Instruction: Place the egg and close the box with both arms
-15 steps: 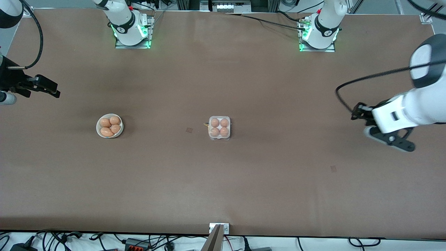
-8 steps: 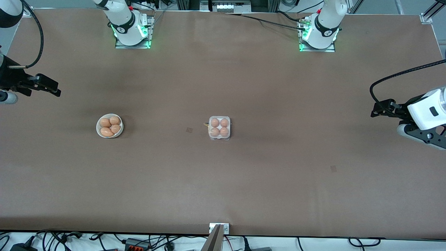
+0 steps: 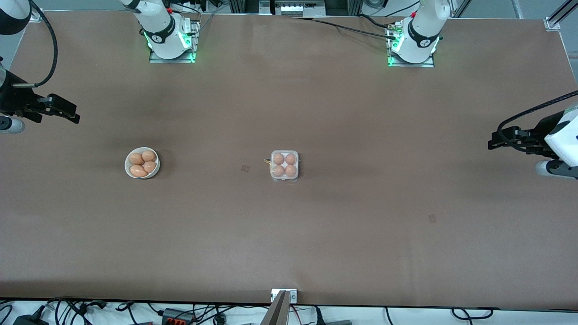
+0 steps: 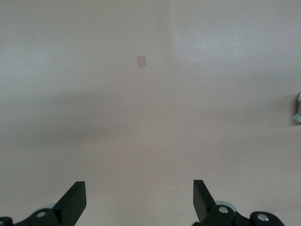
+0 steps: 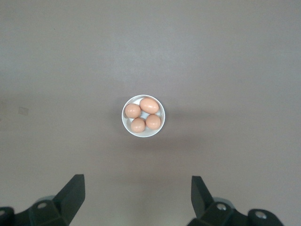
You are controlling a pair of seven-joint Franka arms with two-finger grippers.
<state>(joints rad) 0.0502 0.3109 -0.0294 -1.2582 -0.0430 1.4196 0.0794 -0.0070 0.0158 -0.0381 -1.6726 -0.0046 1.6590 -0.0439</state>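
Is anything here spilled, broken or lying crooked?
Nothing stands out. The box sits square on the table with four eggs inside; the bowl holds four whole eggs. The left gripper and right gripper are open and empty.

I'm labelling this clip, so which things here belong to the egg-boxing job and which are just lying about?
Job:
- box, mid-table, four eggs in its cells
- white bowl with four eggs, toward the right arm's end
- left claw, open, over the table's left-arm end
- right claw, open, over the other end

Lying about:
- small square patch beside the box
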